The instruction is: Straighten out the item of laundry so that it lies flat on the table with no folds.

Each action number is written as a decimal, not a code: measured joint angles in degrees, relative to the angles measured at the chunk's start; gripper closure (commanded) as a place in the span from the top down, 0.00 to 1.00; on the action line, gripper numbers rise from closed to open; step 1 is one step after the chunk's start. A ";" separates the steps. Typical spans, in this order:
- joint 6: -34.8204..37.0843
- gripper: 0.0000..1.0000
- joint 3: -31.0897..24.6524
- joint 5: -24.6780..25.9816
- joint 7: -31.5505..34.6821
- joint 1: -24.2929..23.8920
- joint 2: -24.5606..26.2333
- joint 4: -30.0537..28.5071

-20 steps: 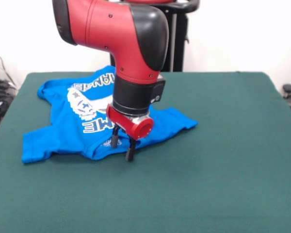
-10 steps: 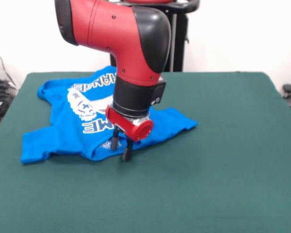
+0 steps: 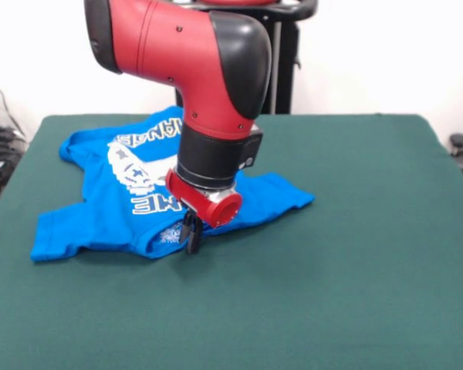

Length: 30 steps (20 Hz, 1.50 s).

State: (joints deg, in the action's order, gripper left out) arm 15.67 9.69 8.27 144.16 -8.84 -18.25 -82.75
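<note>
Fingers [image 3: 191, 235] are closing: 1 second back they were standing apart at the shirt's near neckline, now they are pinched together, seemingly clamping the near edge of the laundry [image 3: 116, 196]. Gripper is otherwise almost still. Blue T-shirt is lying on the far-left part of the green counter [image 3: 355, 270], print up, collar lying open near the fingers, sleeve [image 3: 282, 193] reaching right. Likely starting a pull to flatten the shirt; most wrinkles are remaining.
</note>
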 measured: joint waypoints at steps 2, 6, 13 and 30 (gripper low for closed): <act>0.06 0.00 -0.01 -0.07 0.00 -0.02 0.02 0.02; 0.14 0.00 -0.38 -0.06 0.00 -0.39 -0.06 -0.01; 1.24 0.00 -1.70 -0.05 0.00 -1.62 -0.43 -0.02; 5.68 0.00 -2.70 -1.34 0.00 -2.61 -0.17 1.74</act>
State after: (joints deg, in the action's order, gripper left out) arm 21.35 6.99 6.92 144.16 -11.45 -18.43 -81.01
